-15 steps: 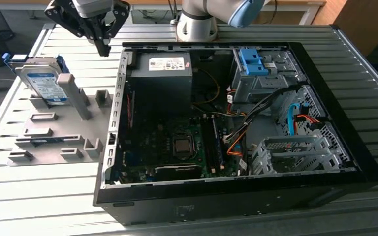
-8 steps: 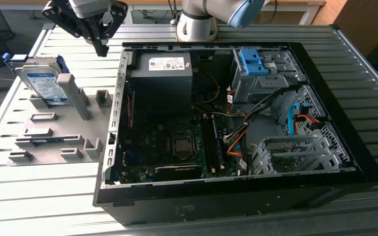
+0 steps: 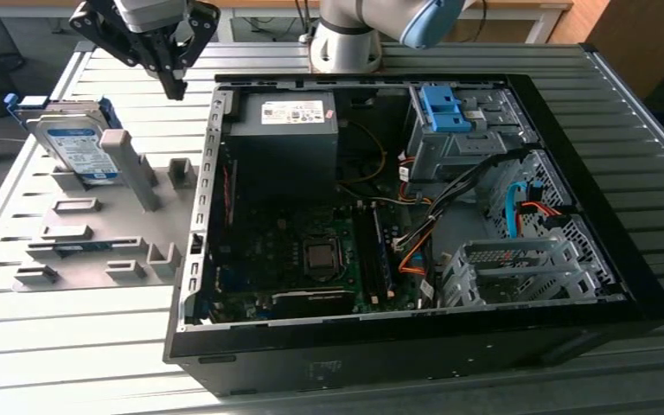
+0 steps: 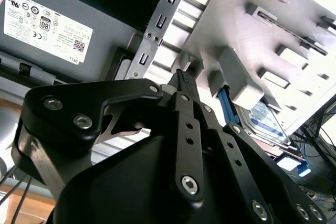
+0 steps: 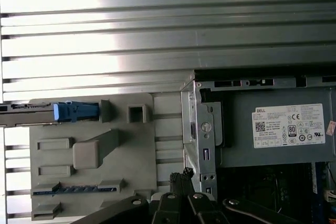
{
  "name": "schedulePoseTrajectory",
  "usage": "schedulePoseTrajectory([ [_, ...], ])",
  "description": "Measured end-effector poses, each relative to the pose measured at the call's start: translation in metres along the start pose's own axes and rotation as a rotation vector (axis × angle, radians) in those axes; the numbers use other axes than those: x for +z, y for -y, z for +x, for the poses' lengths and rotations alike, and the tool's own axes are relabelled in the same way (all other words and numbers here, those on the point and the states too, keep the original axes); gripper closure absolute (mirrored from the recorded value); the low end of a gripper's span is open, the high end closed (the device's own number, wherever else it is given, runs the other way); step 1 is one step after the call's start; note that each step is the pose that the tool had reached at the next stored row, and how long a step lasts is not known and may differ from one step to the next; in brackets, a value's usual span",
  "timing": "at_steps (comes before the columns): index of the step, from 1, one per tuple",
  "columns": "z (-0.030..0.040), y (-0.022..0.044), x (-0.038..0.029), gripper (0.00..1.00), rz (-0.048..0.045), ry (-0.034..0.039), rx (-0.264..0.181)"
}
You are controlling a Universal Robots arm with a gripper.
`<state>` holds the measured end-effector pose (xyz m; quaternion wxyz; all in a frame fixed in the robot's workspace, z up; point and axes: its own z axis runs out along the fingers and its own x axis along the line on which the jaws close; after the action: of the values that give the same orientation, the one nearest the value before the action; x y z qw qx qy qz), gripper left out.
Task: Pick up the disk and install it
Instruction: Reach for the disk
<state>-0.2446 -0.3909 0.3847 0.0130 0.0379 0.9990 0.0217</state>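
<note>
One bench [image 3: 67, 354] carries one open computer case [image 3: 655, 303], one grey holder plate [image 3: 101, 233] and one disk [image 3: 79, 147]. Inside the case are one dark grey power supply box [image 3: 280, 147], bearing one white sticker [image 3: 291, 111], and one bare blue bracket [image 3: 442, 108]. There is one robot arm [image 3: 349, 39].

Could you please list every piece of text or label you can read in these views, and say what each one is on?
On the power supply, the white sticker: "DELL", "80", and rows of fine print and marks, too small to quote reliably.
On the disk, the white-and-blue label: too small to read.
Nothing else here carries text I can make out.
</note>
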Motion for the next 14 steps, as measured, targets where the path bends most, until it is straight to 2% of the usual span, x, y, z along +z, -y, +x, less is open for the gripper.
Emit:
schedulePoseTrajectory([
  [14, 0.0077, -0.0003, 0.0009, 0.89, -0.0001, 0.0001, 0.0],
])
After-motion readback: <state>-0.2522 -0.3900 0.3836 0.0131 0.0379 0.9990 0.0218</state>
